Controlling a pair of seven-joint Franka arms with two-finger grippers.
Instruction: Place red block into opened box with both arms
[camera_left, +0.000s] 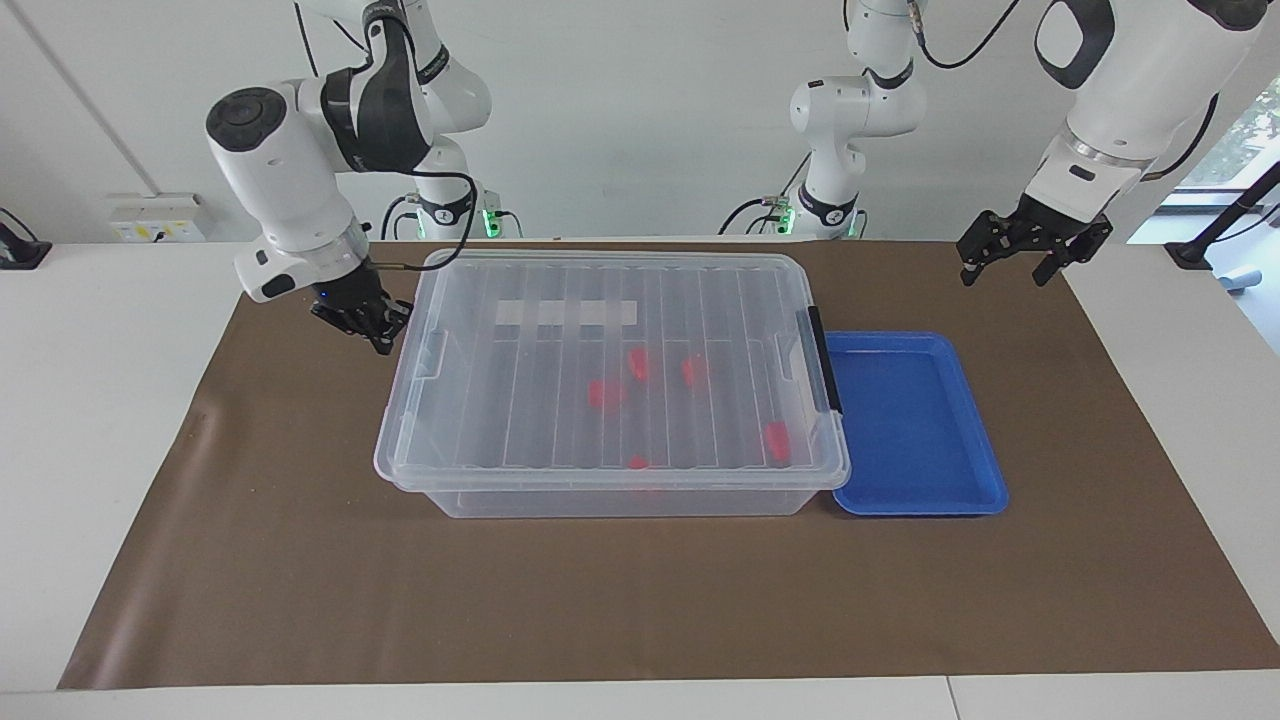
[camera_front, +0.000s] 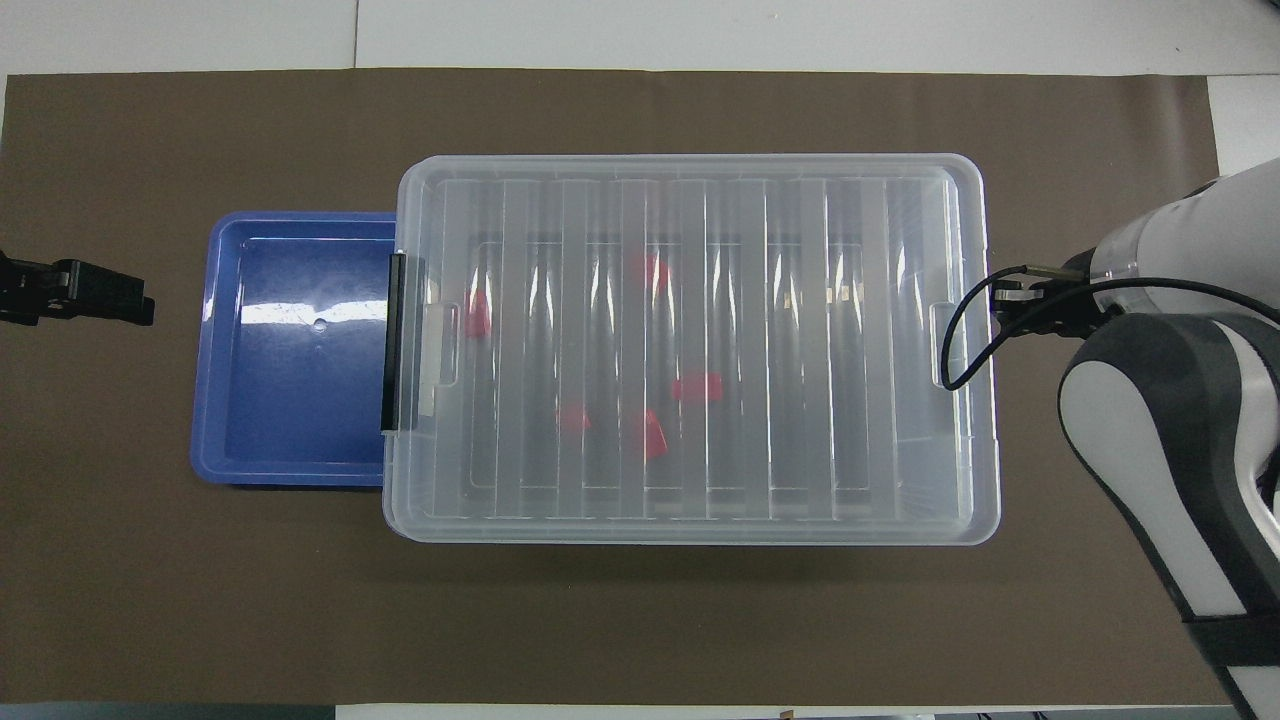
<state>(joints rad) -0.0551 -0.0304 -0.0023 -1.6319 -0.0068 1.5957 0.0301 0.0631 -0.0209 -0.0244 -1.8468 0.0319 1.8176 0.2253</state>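
Beside the box (camera_left: 610, 375) at the right arm's end, just off its short rim: right gripper (camera_left: 378, 335), fingertips pressed together, gripping nothing, tilted down toward the mat (camera_left: 300, 580), close to the rim; touching it or not, cannot tell

Up in the air over the mat's side edge at the left arm's end: left gripper (camera_left: 1005, 268), fingers spread wide, empty, well apart from box and tray (camera_left: 915, 425), waiting

Closed under a ribbed clear lid (camera_front: 690, 345), with a black latch (camera_front: 392, 342) on the short side toward the tray and a white label strip (camera_left: 565, 313) on the long side nearer the robots

Inside, seen through the lid: five red blocks. One (camera_front: 478, 316) near the latch end, one (camera_front: 655, 272) farther from the robots, three clustered nearer the robots, (camera_front: 698, 387), (camera_front: 573, 418) and (camera_front: 652, 436)

Tucked against the latch end: blue tray, its edge partly under the box rim, holding nothing

Under everything: brown mat on a white table (camera_left: 90, 400)
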